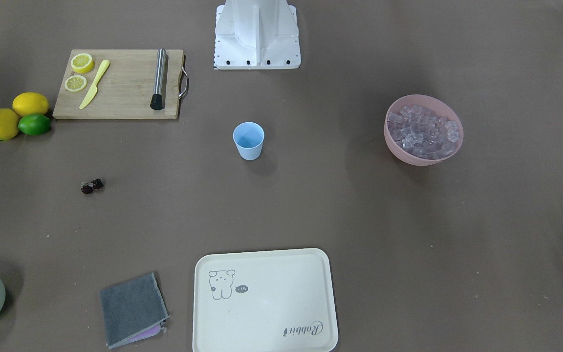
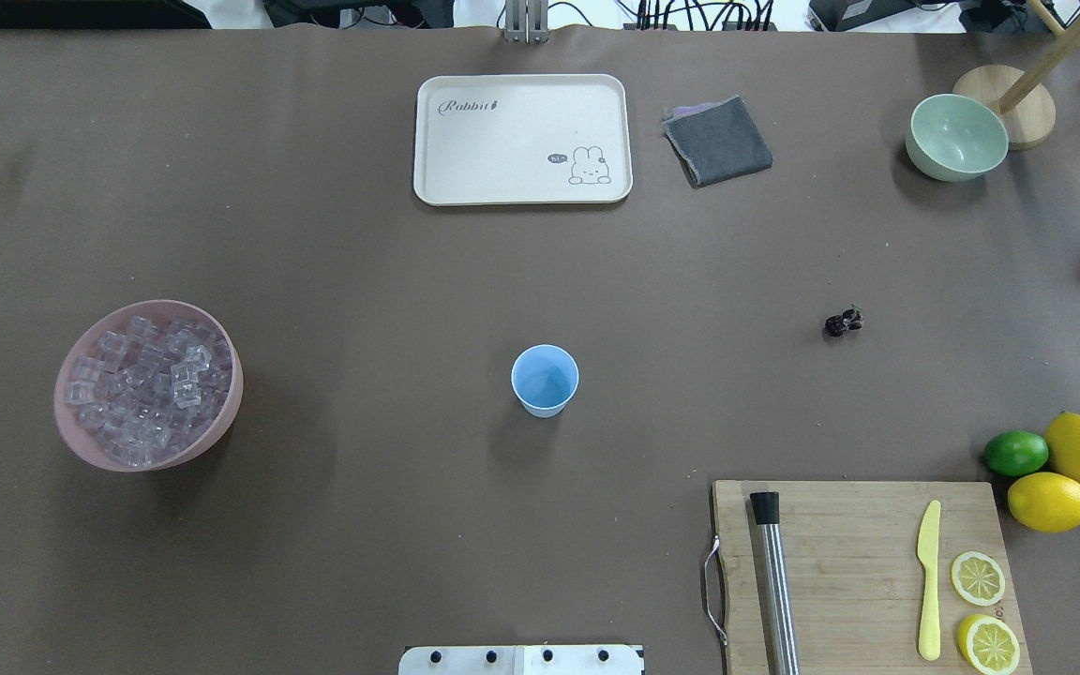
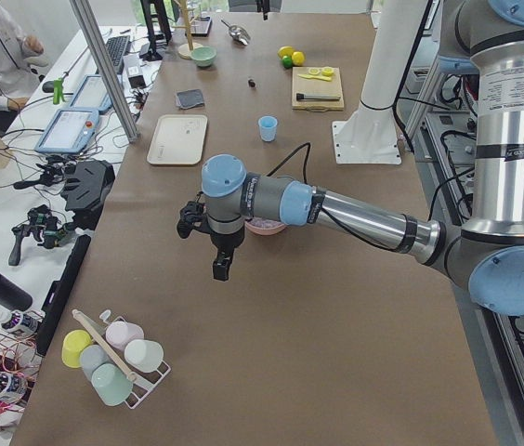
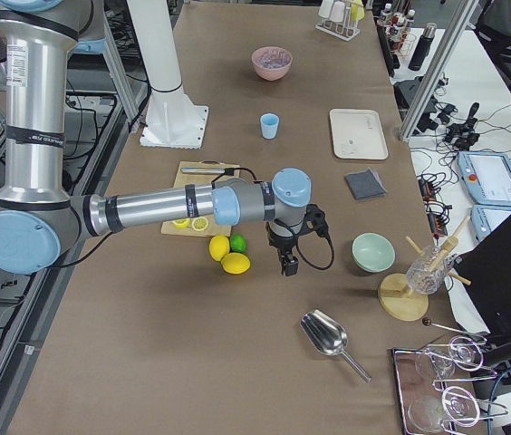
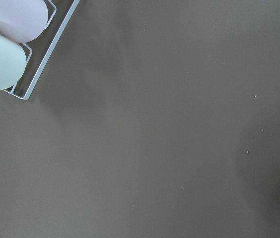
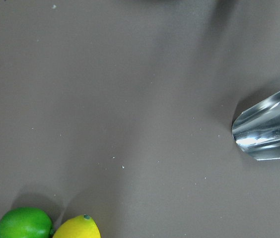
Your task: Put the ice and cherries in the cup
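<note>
Neither gripper gives much away. The left gripper [image 3: 220, 269] hangs over bare brown table [image 2: 362, 281] and shows only in a side camera, so there's no telling if its fingers are apart or together. The right gripper [image 4: 287, 265] is the same deal, side camera only, finger state can't be told.

Going left to right in the overhead view:

- The pink bowl [image 2: 214, 436] is heaped with ice [image 2: 142, 389]: small clear glassy cubes, faintly pink against the bowl. In the left side view it sits just behind the left gripper's fingers, and a rack of cups [image 3: 113, 358] sits on their other side.
- The cream tray [image 2: 521, 112] has the only readable writing, "Rabbit" in script in one corner. The opposite corner has a little cartoon animal with a speech bubble, maybe "hi", too small to be sure.
- The cup [image 2: 545, 380] is a plain light blue tumbler, tapered, no handle, standing upright with nothing in it. It's mid-table, well beyond the left gripper's fingers and well apart from the right one's too.
- The cherries [image 2: 844, 322] are a tiny dark pair, nearly black, lying on bare table on the right gripper's side of the cup.
- The lemons [image 2: 1051, 502] and lime [image 2: 1015, 453] sit just beside the right gripper's fingers, with a shiny metal scoop [image 6: 269, 129] on their other side.
</note>
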Controlling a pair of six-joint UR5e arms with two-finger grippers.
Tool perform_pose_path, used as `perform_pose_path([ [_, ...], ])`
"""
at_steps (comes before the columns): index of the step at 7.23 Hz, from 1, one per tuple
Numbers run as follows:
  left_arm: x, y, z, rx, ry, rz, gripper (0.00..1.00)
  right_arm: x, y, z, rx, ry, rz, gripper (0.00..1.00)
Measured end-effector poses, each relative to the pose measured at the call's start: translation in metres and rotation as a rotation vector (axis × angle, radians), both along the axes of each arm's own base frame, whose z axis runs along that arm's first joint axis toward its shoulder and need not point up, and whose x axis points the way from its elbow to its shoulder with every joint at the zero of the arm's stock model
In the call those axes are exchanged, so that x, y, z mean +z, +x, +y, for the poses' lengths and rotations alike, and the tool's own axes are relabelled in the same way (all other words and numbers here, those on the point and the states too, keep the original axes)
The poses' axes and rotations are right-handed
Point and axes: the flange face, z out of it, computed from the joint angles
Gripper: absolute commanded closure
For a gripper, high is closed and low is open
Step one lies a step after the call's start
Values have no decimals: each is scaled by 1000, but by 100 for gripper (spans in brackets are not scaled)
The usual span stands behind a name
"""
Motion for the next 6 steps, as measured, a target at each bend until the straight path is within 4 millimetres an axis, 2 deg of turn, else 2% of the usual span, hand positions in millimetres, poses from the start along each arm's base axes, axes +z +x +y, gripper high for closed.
perform_pose_path([
  [6, 5, 1, -2, 6, -2, -2, 2, 0, 0, 0, 0, -1, 0, 0],
])
